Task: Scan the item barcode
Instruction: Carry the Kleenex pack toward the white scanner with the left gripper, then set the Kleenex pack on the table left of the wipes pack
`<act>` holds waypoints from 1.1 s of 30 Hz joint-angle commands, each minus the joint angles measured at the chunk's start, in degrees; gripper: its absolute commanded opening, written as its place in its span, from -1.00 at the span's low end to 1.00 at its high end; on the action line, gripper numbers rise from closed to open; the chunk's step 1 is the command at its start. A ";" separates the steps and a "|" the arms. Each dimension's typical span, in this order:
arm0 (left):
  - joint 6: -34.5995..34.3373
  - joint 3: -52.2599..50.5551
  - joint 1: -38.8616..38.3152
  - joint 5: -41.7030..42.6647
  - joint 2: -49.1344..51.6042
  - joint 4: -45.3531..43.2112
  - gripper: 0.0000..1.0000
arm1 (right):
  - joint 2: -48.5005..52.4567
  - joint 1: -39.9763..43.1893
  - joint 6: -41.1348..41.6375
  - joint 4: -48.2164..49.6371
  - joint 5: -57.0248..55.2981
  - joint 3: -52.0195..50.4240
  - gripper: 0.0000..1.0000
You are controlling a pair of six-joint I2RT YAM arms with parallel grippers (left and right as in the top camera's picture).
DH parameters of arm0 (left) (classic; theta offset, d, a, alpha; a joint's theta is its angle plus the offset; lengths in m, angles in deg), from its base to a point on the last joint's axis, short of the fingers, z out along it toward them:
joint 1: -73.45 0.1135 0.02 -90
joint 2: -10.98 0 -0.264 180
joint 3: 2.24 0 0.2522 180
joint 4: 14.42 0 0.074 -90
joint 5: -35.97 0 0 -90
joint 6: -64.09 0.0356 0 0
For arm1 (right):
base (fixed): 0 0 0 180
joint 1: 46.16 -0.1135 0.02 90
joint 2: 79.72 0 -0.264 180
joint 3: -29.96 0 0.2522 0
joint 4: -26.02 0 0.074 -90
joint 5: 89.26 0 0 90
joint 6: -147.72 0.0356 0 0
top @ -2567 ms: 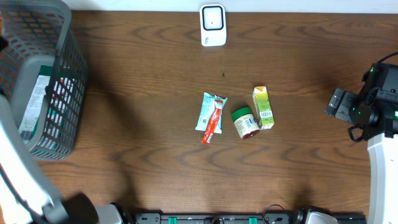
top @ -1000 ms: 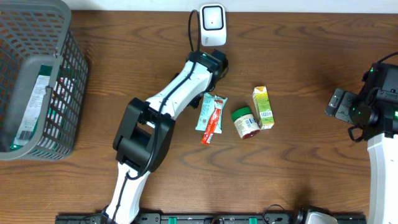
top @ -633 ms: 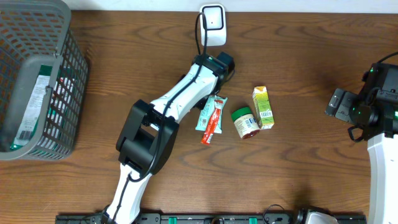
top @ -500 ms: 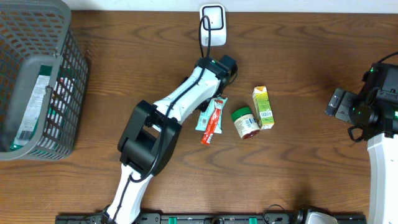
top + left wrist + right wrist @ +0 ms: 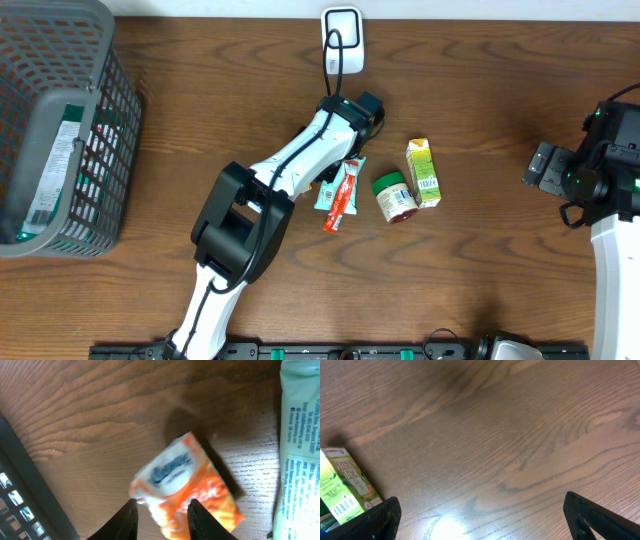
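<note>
Sitting partly between left fingers (image 5: 127, 521), orange packet (image 5: 186, 485), pale green wrapper (image 5: 300, 440) beside

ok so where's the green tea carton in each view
Overhead: green tea carton right of centre, beside the green-lidded jar.
Left wrist: not in it.
Right wrist: carton in the bottom left corner.
Shared landmark: the wooden table, seen in all three.

A blurred orange-and-white soft packet (image 5: 186, 485) is showing against the brown wooden desk (image 5: 90, 425), its lower edge sitting between the dark fingers (image 5: 126, 521) of the left end effector (image 5: 161, 512); whether they are gripping it is unclear. A pale green printed wrapper (image 5: 300, 450) is lying along the right edge.
</note>
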 commanded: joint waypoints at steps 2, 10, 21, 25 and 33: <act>-0.52 -0.33 -0.24 0.13 1.03 0.26 -0.28 | -0.31 0.24 -0.42 -0.09 -0.37 0.37 0.99; -3.21 1.51 0.35 0.35 0.79 1.70 -0.15 | -0.31 0.24 -0.42 -0.09 -0.37 0.37 0.98; -7.87 5.84 14.38 31.45 -11.10 2.45 -0.09 | -0.31 0.24 -0.42 -0.09 -0.37 0.37 0.98; -6.93 4.52 22.53 41.59 -14.29 2.64 -0.03 | -0.31 0.24 -0.42 -0.09 -0.37 0.37 0.98; -3.28 -7.08 30.25 50.40 -15.89 -2.34 0.00 | -0.31 0.24 -0.42 -0.09 -0.37 0.37 0.98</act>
